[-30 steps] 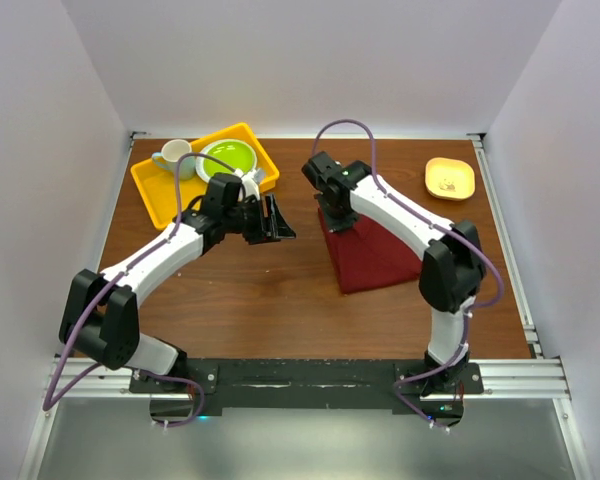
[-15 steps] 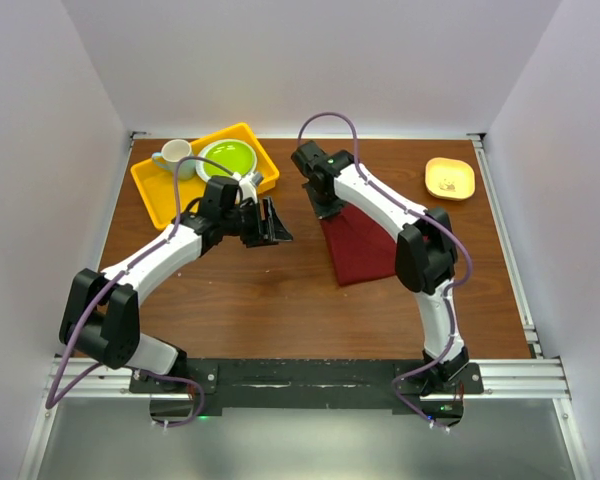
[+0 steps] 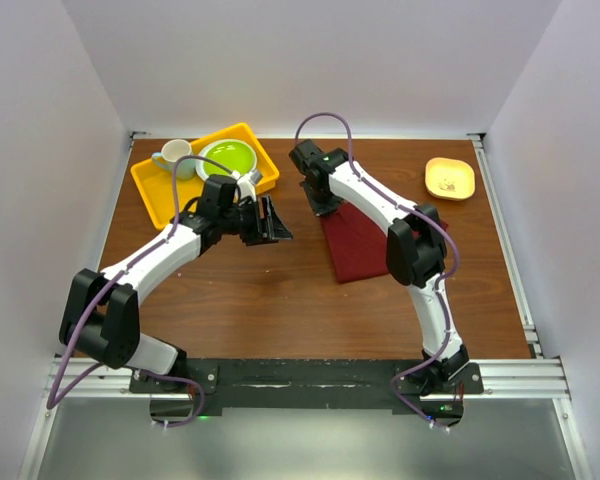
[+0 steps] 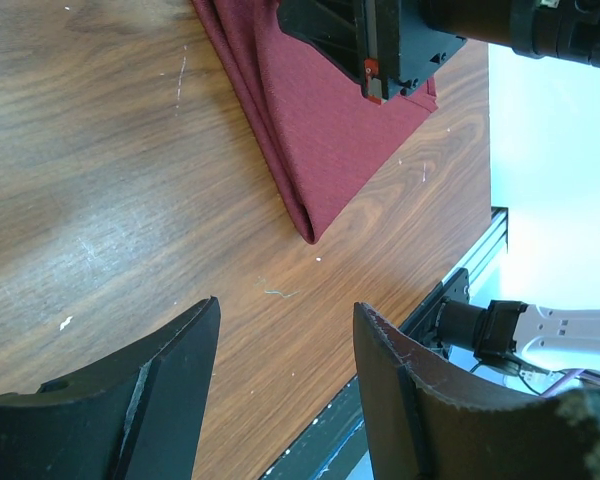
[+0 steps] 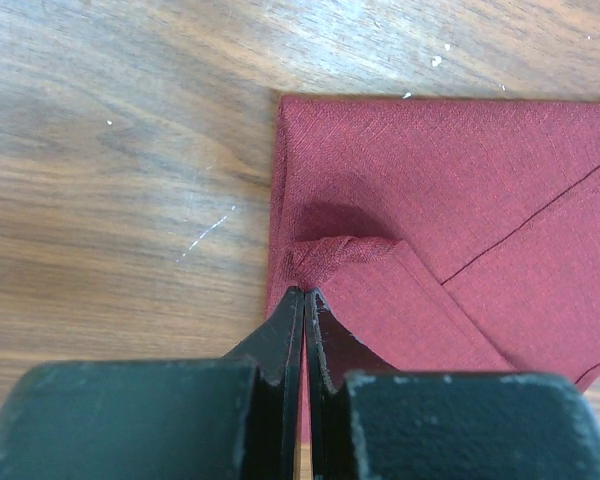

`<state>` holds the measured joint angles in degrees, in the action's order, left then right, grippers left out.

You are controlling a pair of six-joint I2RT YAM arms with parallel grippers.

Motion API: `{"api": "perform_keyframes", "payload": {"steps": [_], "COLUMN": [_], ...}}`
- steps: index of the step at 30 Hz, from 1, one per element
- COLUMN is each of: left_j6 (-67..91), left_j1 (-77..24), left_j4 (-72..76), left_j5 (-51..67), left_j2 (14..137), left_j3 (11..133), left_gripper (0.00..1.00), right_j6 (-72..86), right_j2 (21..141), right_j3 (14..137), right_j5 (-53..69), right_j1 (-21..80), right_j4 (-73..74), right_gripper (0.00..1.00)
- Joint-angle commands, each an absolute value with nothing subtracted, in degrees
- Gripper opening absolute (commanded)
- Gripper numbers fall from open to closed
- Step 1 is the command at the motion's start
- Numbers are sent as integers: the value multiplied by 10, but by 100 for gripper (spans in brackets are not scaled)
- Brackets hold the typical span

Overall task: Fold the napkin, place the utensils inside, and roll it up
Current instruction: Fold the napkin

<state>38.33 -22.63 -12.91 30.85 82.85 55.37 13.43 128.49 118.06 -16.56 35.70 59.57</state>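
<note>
Napkin (image 3: 358, 255): it lay folded on the right half of the brown table (image 3: 280, 300). Its far left corner was under the right arm (image 3: 380, 205).
Right gripper (image 5: 304, 296): its fingers were pressed together at the napkin's left edge, near that corner. A small bump of cloth stood up just past the tips, so it looked like it was pinching the napkin.
Left gripper (image 4: 287, 312): it hung over bare wood with its fingers apart and nothing between them. It was to the left of the napkin and not touching it.
Change: since a second before, the right gripper had slid left and a little farther back. The right arm's elbow had swung in over the cloth. The left gripper had hardly moved.
Meaning: I think the right gripper was pulling the fold over or making it neat. So the folding step was likely not done yet.
Fork: no fork showed in any view, so I could not tell where it was. It was not on the part of the napkin that could be seen.
Other things: a yellow tray (image 3: 145, 195) at the far left held a green plate (image 3: 228, 157) and a pale cup (image 3: 170, 155). A small yellow dish (image 3: 449, 178) sat at the far right.
Writing: no words or brand names could be read. Only a tiny red mark (image 4: 371, 68) showed on the right gripper in the left wrist view.
</note>
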Motion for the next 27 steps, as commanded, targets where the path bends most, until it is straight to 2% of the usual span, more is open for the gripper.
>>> {"api": "perform_keyframes", "payload": {"steps": [1, 12, 15, 16, 19, 20, 21, 22, 23, 24, 25, 27], "left_j6": [371, 368, 368, 370, 382, 388, 390, 393, 399, 403, 405, 415], "left_j1": [-218, -214, -213, -213, -214, -214, -215, -221, -226, -232, -246, -263], "left_j4": [-108, -108, -105, -103, -79, -65, -58, -49, -32, -24, -18, -9], "left_j5": [325, 332, 338, 342, 359, 362, 362, 361, 359, 355, 355, 353], "left_j2": [827, 835, 840, 845, 854, 858, 862, 873, 881, 891, 921, 955], "left_j3": [552, 555, 556, 556, 553, 552, 553, 556, 564, 570, 581, 623], "left_gripper": [60, 61, 61, 61, 61, 61, 61, 61, 61, 61, 61, 59], "right_j6": [120, 118, 117, 119, 157, 173, 188, 205, 210, 215, 225, 229], "right_j2": [1286, 1324, 1349, 1356, 1395, 1390, 1374, 1300, 1258, 1211, 1136, 1073], "right_j3": [1207, 1233, 1292, 1317, 1482, 1512, 1480, 1420, 1350, 1212, 1148, 1008], "right_j5": [-152, -136, -142, -144, -121, -108, -101, -80, -62, -39, -26, -18], "right_j1": [350, 345, 338, 335, 315, 296, 285, 274, 252, 241, 231, 209], "right_j4": [591, 593, 611, 631, 727, 750, 759, 733, 706, 678, 626, 593], "right_gripper": [0, 0, 22, 40, 66, 70, 73, 76, 76, 76, 76, 75]}}
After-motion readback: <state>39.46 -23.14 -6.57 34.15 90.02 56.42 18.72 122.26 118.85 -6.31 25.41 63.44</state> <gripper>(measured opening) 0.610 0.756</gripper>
